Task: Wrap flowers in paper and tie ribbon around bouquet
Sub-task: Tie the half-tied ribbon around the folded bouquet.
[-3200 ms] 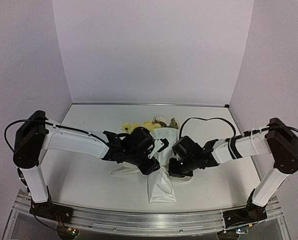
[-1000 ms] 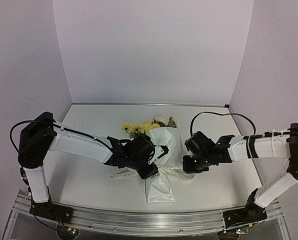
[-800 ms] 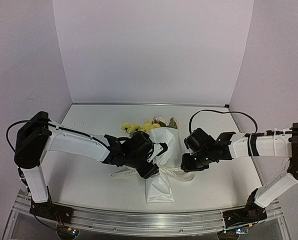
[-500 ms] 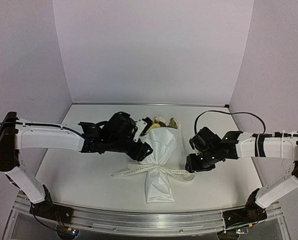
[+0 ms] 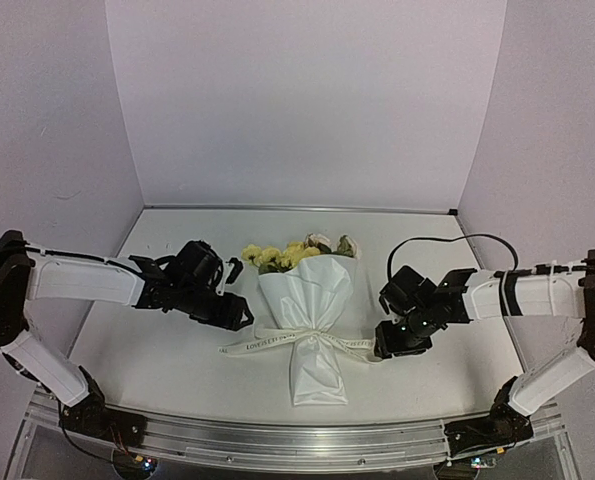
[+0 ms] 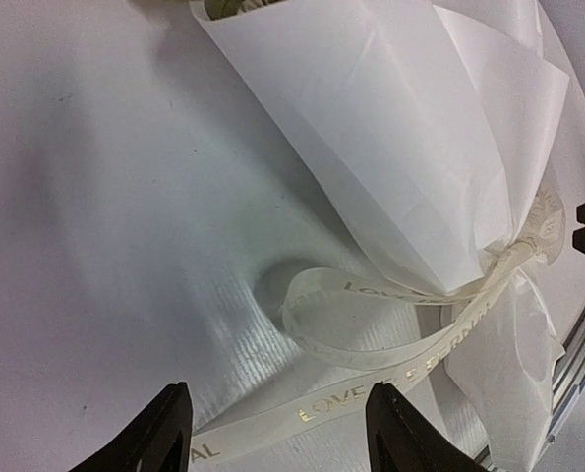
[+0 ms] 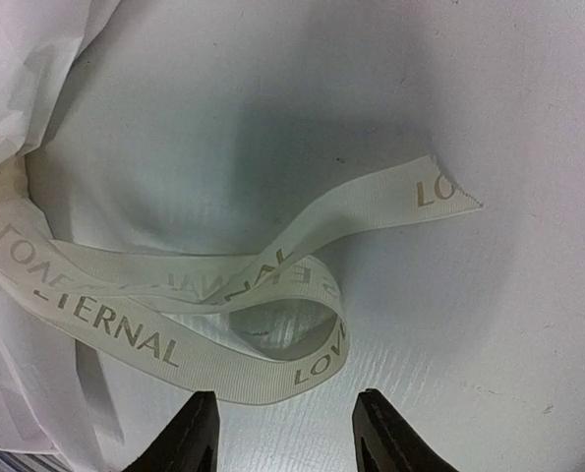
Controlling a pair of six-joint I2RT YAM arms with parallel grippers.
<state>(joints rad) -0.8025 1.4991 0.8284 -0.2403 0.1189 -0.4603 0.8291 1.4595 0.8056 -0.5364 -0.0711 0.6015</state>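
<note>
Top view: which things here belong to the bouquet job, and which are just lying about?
Job: flowers; paper wrapped round them; ribbon round the paper's neck.
Not the job: table; metal rail at its near edge. Nothing else visible lying loose.

In the top view the paper hides the stems of the flowers, and the print on the ribbon is small but just readable. The left wrist view catches only a sliver of flowers at its top edge; the ribbon runs out at lower left. The right wrist view cuts paper and ribbon at its left edge. Bottom edges crop the fingers of the left gripper and of the right gripper.
</note>
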